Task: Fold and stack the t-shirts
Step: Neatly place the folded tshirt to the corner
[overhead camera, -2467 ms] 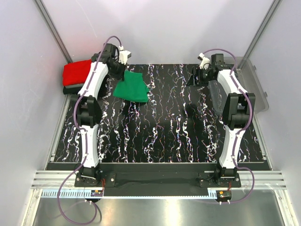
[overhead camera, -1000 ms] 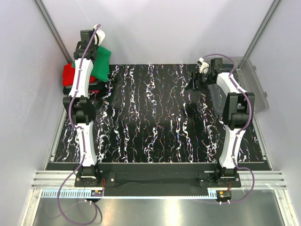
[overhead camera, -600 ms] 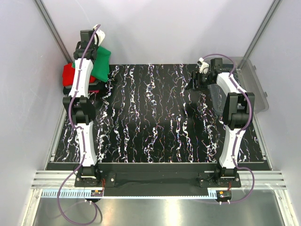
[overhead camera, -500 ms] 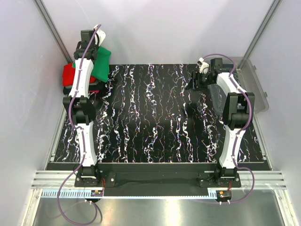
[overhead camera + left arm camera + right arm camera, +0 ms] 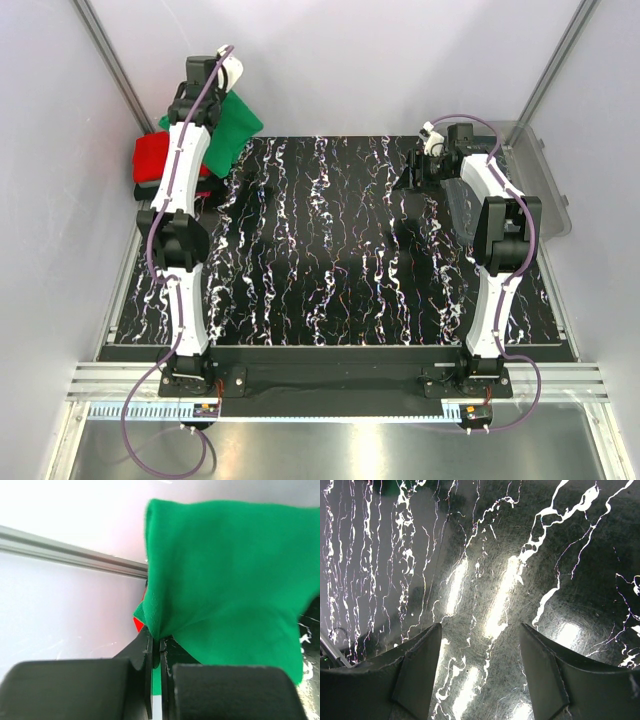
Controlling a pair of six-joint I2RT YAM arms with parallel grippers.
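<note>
Fingers of the left gripper (image 5: pixel 156 647) are pressed tight on an edge of the green shirt (image 5: pixel 235 125). The shirt hangs in the air at the far left corner of the table (image 5: pixel 330 250), partly above the folded red shirt (image 5: pixel 155 158) that lies there. The right gripper (image 5: pixel 480 630) has its fingers spread wide and grasps nothing; it hovers over the marbled table beside the clear bin (image 5: pixel 548 190).

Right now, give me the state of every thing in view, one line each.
Green t-shirt: hanging bunched from the left tool.
Red t-shirt: folded, lying at the table's far left.
Left tool: shut on the green t-shirt.
Right tool: open, empty, above the table.
</note>
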